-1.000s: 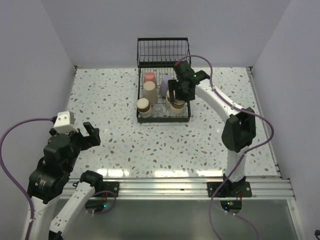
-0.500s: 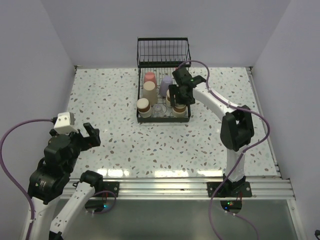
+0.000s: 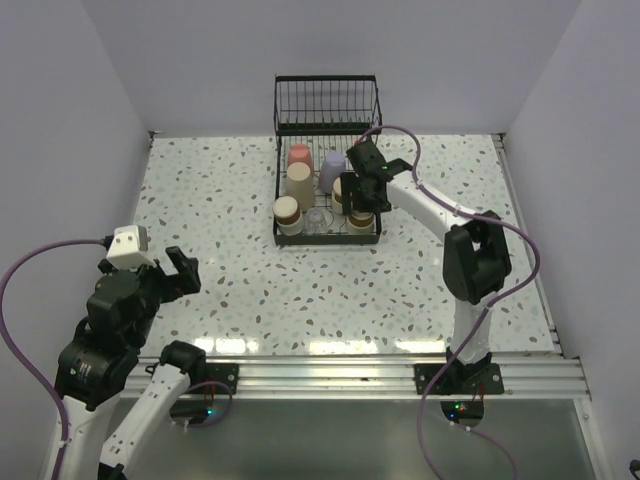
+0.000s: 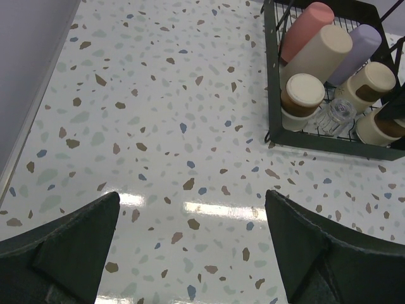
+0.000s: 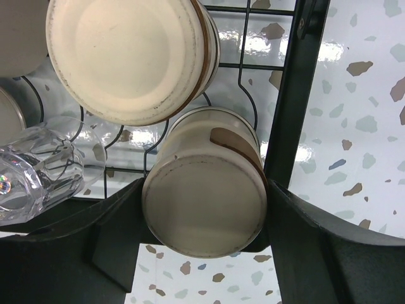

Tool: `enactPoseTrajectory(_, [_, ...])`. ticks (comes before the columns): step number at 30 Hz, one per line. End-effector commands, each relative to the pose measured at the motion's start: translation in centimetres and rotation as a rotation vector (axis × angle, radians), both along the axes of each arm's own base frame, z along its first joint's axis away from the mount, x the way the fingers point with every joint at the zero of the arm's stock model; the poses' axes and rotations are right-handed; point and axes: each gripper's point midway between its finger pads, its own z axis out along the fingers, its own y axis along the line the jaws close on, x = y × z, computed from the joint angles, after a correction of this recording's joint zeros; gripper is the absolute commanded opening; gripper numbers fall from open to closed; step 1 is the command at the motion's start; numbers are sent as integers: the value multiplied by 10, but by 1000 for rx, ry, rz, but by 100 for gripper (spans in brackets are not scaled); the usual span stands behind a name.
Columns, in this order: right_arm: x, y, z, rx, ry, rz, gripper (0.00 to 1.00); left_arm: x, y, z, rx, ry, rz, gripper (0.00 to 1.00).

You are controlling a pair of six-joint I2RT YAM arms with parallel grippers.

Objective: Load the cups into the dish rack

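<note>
The black wire dish rack [image 3: 279, 238] stands at the table's far middle. In it are upturned cups: pink [image 3: 299, 155], beige [image 3: 299, 184], lavender [image 3: 332, 167], three brown-banded cream ones [image 3: 287, 212] and a clear one [image 3: 318, 218]. My right gripper [image 3: 358, 203] reaches into the rack's right front corner. In the right wrist view it [image 5: 202, 218] is shut on a bottom-up brown-banded cream cup [image 5: 202, 202], both fingers pressed on its sides. Another such cup [image 5: 126, 57] stands just behind it and the clear cup [image 5: 38, 171] to its left. My left gripper [image 4: 193, 221] hangs open over bare table, near left.
The rack's black frame bar [image 5: 297, 95] runs right beside the held cup. The upright basket section [image 3: 326, 100] rises at the rack's back. White walls close the table on the left, back and right. A metal rail [image 3: 330, 375] runs along the near edge.
The right wrist has moved lower over the rack's right side, still on the cup. The left arm has not moved.
</note>
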Motion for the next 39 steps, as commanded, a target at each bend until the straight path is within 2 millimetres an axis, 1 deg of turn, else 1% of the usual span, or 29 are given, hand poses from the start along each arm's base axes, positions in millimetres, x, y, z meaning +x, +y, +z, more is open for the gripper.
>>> enactPoseTrajectory(1, [0,-10,7,-11,-27,-37,0,0,3,2,-1,-18,14,100])
enactPoseTrajectory(2, [0,-11,9,-11,-28,-41,0,0,3,3,-1,-19,14,100])
enactPoseTrajectory(4, [-2,-11,9,-8,-27,-44,8,0,2,2,-3,-19,15,100])
enactPoseTrajectory(5, [-2,-11,13,-1,-38,-48,19,0,2,2,-2,-19,13,100])
enactPoseTrajectory(7, [-4,-13,12,1,-41,-51,32,0,2,2,-3,-19,13,100])
enactPoseTrajectory(8, [-5,-13,16,6,-47,-54,46,1,2,1,-3,-16,13,100])
enactPoseTrajectory(11, [-7,-15,21,14,-56,-59,66,1,1,1,-2,-16,6,100])
enactPoseTrajectory(13, [-9,-13,27,28,-65,-57,84,1,0,2,-1,-16,1,100])
enactPoseTrajectory(15, [-11,-13,33,40,-73,-57,98,1,0,1,1,-16,-4,100])
enactPoseTrajectory(17, [-11,-13,39,47,-85,-58,98,2,-2,1,1,-13,-12,100])
enactPoseTrajectory(21, [-14,-15,60,70,-122,-66,98,4,-5,-1,8,-3,-30,100])
enactPoseTrajectory(22, [-16,-17,72,82,-141,-69,98,4,-5,0,9,-4,-34,100])
enactPoseTrajectory(25, [-21,-21,94,98,-179,-74,98,7,-9,-2,15,12,-49,100])
enactPoseTrajectory(26, [-24,-22,114,120,-219,-74,98,8,-10,-3,17,22,-55,100])
enactPoseTrajectory(28, [-31,-27,132,132,-252,-67,98,10,-12,-3,21,34,-61,100])
enactPoseTrajectory(29, [-38,-31,154,153,-300,-63,98,12,-12,-4,25,40,-60,100])
enactPoseTrajectory(31, [-49,-35,175,183,-343,-49,98,15,-13,-5,29,52,-61,100])
enactPoseTrajectory(32, [-62,-40,193,211,-383,-31,98,18,-13,-5,33,63,-57,100])
enactPoseTrajectory(33, [-70,-43,204,231,-411,-23,98,20,-13,-4,35,62,-56,100])
enactPoseTrajectory(34, [-77,-46,213,248,-438,-17,98,24,-14,-2,36,60,-53,100])
enactPoseTrajectory(35, [-86,-50,210,248,-440,-12,98,26,-12,0,40,54,-39,100])
enactPoseTrajectory(36, [-104,-59,231,282,-499,-9,98,28,-11,3,36,45,-26,100])
enactPoseTrajectory(37, [-113,-65,234,288,-514,-11,98,34,-10,7,35,25,-13,100])
enactPoseTrajectory(38, [-124,-71,226,285,-507,-13,98,36,-6,10,41,8,13,100])
enactPoseTrajectory(39, [-141,-79,237,312,-551,-12,98,40,-4,11,50,-4,25,100])
